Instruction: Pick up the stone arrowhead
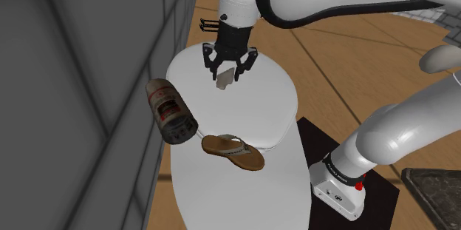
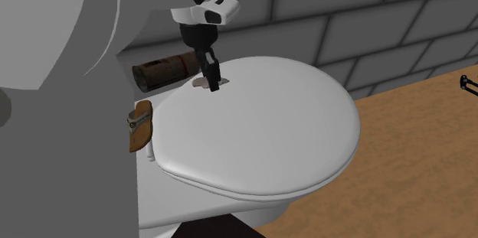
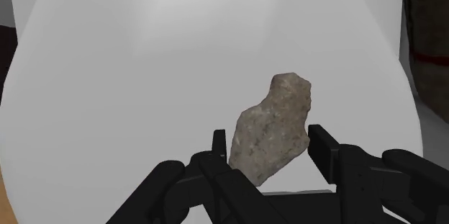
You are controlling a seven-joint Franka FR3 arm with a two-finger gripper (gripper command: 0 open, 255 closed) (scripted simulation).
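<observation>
**Arrowhead in the gripper, lift not confirmed**

The grasp looks made. In the wrist view the gripper (image 3: 268, 147) has closed to a narrow gap, and its two black fingers press on either side of the grey, rough arrowhead (image 3: 273, 125), whose pointed end stands up past the fingertips. In the shoulder view the stone hangs between the fingertips over the far part of the white toilet lid (image 1: 270, 110), well apart from the brown can (image 1: 170, 110) and the sandal (image 1: 233, 151) nearer the stand.

What is left, in my judgement, is a clear lift. The second exterior view puts the fingertips very low against the lid, so I cannot tell whether the arrowhead is off the surface or resting on it.

The stone's lower end is hidden behind the fingers in the wrist view. In the second exterior view it is a small pale patch beside the gripper, and the robot's white body blocks that view's left.
</observation>
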